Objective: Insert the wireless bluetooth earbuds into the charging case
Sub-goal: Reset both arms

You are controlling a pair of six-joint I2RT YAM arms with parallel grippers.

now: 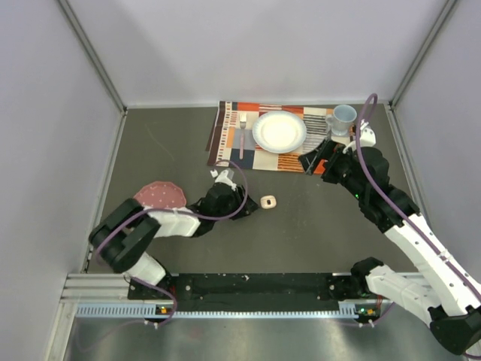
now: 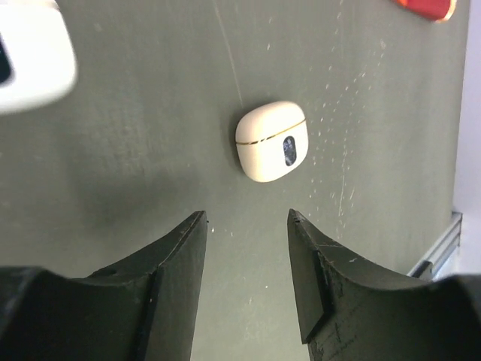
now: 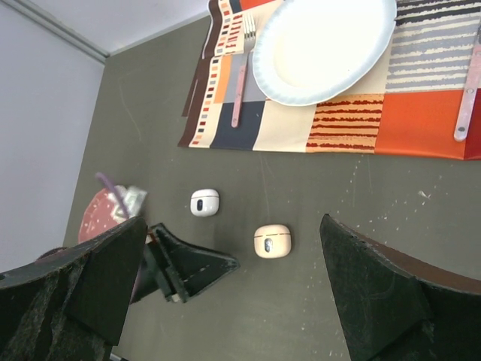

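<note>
From above, the left arm point(image 1: 180, 222) reaches across the dark tabletop point(image 1: 301, 241), and the left jaws stop just short of a cream charging case point(image 1: 268, 201) that lies closed. The right arm point(image 1: 391, 204) holds the right jaws over the right edge of a striped placemat point(image 1: 289, 159), near a mug point(image 1: 343, 118). A plate point(image 1: 279, 131) and a fork point(image 1: 242, 135) rest on the mat.

At the left wrist, the left jaws stand partly apart with nothing between them. The cream charging case point(image 2: 271, 141) sits just beyond their tips, and a white case point(image 2: 30, 64) is blurred at the corner.

At the right wrist, the right jaws gape wide and empty, with both cases point(image 3: 272, 241) point(image 3: 204, 202) on the tabletop between them in view. Whether earbuds lie inside cannot be told.
</note>
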